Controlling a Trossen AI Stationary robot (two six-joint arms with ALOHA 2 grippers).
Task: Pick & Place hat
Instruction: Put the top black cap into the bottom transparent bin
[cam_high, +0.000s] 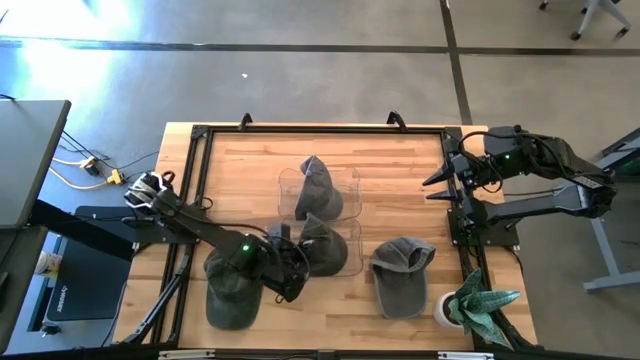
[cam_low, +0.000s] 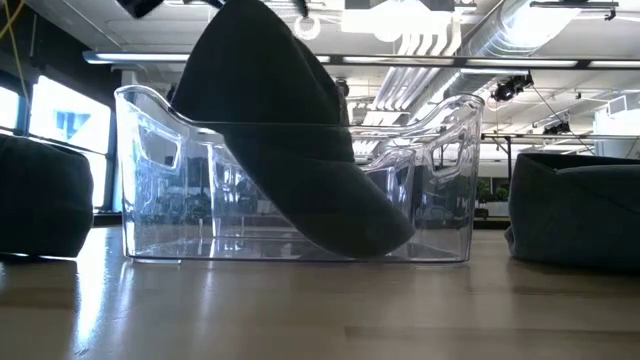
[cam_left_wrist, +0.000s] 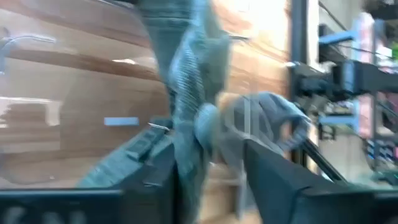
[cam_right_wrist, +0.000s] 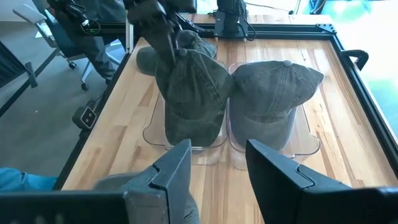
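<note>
Releasing, by the look of it: left gripper (cam_high: 292, 262), near the centre of the table seen from above, has its jaws parted around a fold of the dark olive cotton cap (cam_high: 322, 244). In the left wrist view there is a gap between the cloth and one finger, so the clamp looks off.

The cap sits in the nearer clear plastic tray (cam_low: 440, 235), crown up, leaning over the tray wall with its brim low.

At 7 o'clock a second dark green cap (cam_high: 230, 288) lies on the wooden table (cam_high: 400, 150), and at 5 o'clock a grey cap (cam_high: 402, 277).

The farther clear tray (cam_high: 348, 185), at table centre, holds another grey-green cap (cam_high: 318, 190).

Right gripper (cam_right_wrist: 217, 158) waits at 3 o'clock, fingers apart and holding nothing.

Handling judgement: the cap is light, soft cloth that folds and sags under a pinch. It isn't fragile, and the weave is grippy. The brim is probably the only stiff part. Best hold is the brim edge or a bunched crown seam.
</note>
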